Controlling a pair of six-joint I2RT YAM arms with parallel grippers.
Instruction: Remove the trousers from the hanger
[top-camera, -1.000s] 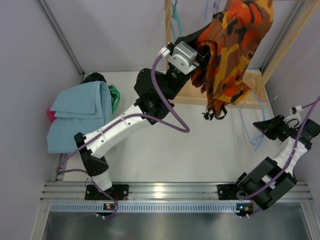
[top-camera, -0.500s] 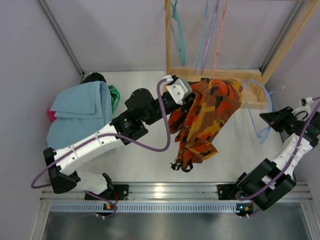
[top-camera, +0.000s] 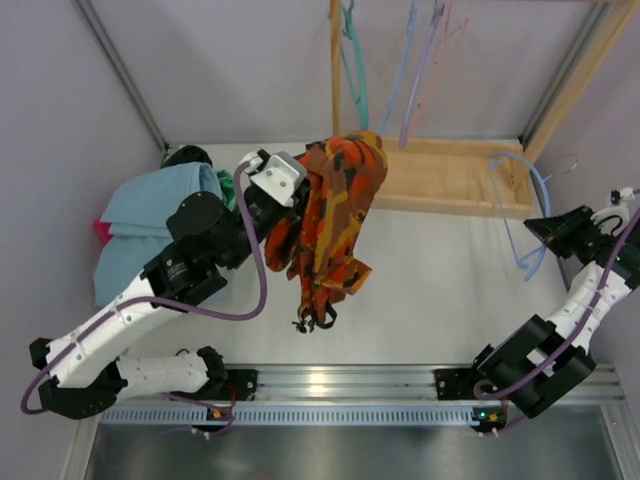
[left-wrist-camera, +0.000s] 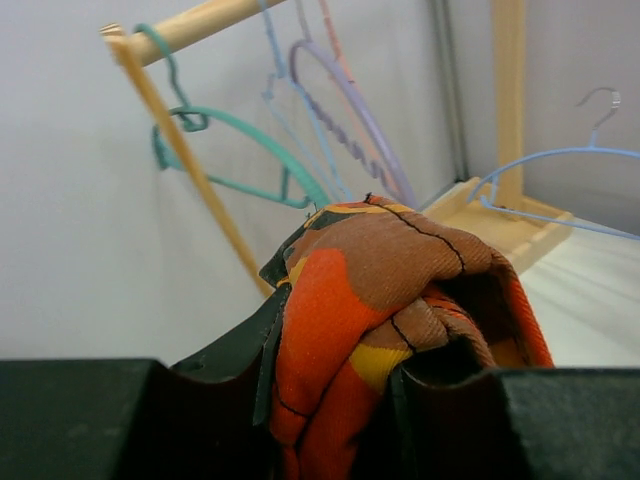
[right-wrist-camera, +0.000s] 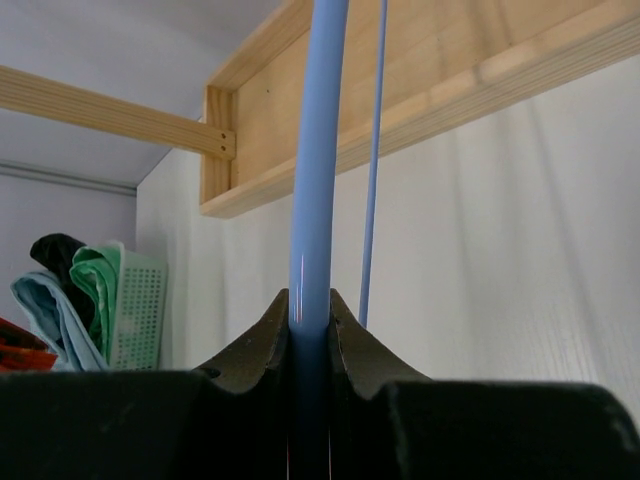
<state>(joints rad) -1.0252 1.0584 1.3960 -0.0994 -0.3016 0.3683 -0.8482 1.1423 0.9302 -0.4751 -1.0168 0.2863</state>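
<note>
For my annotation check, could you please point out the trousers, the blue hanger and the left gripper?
trousers (top-camera: 335, 215), top view, middle of the cloth.
blue hanger (right-wrist-camera: 316, 150), right wrist view, its bar.
left gripper (left-wrist-camera: 340, 352), left wrist view, midway between fingertips.

1. The left arm (top-camera: 130, 315) is folded out past the near-left corner of the counter (top-camera: 430, 300), with its wrist raised toward the middle.
2. The left end effector (left-wrist-camera: 330, 375) is clamped on the trousers (top-camera: 335, 215).
3. The right arm (top-camera: 565, 315) is bent along the right edge, and the right end effector (right-wrist-camera: 310, 310) is closed on the blue hanger (right-wrist-camera: 318, 150).
</note>
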